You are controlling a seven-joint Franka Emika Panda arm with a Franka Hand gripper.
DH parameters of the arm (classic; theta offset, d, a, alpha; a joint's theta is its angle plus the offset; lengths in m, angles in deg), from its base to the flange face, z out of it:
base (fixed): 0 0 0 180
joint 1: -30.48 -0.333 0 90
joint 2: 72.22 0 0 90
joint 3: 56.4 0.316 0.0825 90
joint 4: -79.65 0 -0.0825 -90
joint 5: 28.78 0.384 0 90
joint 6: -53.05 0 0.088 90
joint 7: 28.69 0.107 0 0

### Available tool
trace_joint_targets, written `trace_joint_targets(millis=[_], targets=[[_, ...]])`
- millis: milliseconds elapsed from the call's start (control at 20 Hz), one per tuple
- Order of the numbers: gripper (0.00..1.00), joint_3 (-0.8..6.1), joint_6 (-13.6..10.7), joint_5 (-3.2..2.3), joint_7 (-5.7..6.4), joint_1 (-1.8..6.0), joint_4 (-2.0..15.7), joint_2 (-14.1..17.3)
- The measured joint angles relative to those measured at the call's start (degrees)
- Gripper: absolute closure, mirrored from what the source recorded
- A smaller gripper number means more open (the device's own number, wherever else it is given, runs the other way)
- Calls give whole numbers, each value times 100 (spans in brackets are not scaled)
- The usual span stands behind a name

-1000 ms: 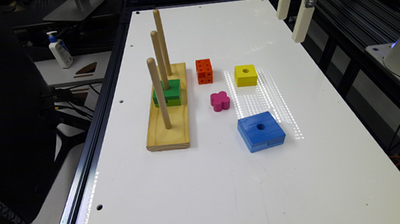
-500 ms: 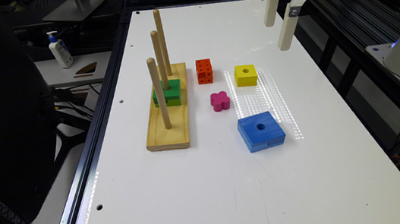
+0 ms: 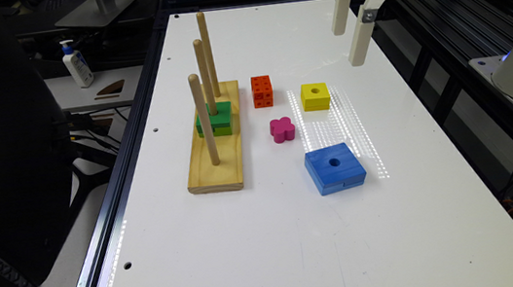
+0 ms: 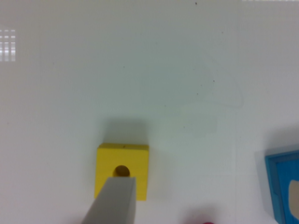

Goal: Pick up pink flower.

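The pink flower (image 3: 282,129) is a small magenta clover-shaped block lying flat on the white table (image 3: 299,256), between the wooden peg board and the blue block. In the wrist view a sliver of the pink flower (image 4: 202,220) shows at the frame's edge. My gripper (image 3: 348,48) hangs high above the table's far part, beyond the yellow block and well away from the flower. It is open with nothing in it. One grey finger (image 4: 114,200) overlaps the yellow block (image 4: 122,170) in the wrist view.
A yellow square block (image 3: 315,96) with a hole, an orange cube (image 3: 262,91) with holes and a blue square block (image 3: 335,167) lie around the flower. The wooden peg board (image 3: 215,168) holds three upright pegs and a green block (image 3: 214,119). The blue block's corner (image 4: 285,186) also shows.
My gripper has moved towards the exterior view's left, closer to the blocks. The blocks have not moved.
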Motion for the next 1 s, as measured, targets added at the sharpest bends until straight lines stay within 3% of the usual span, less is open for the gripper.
trace_joint_targets(millis=[550,1000], targets=[[0,64,0,0,74,0,330,346],[0,100,0,0,113,0,820,829]])
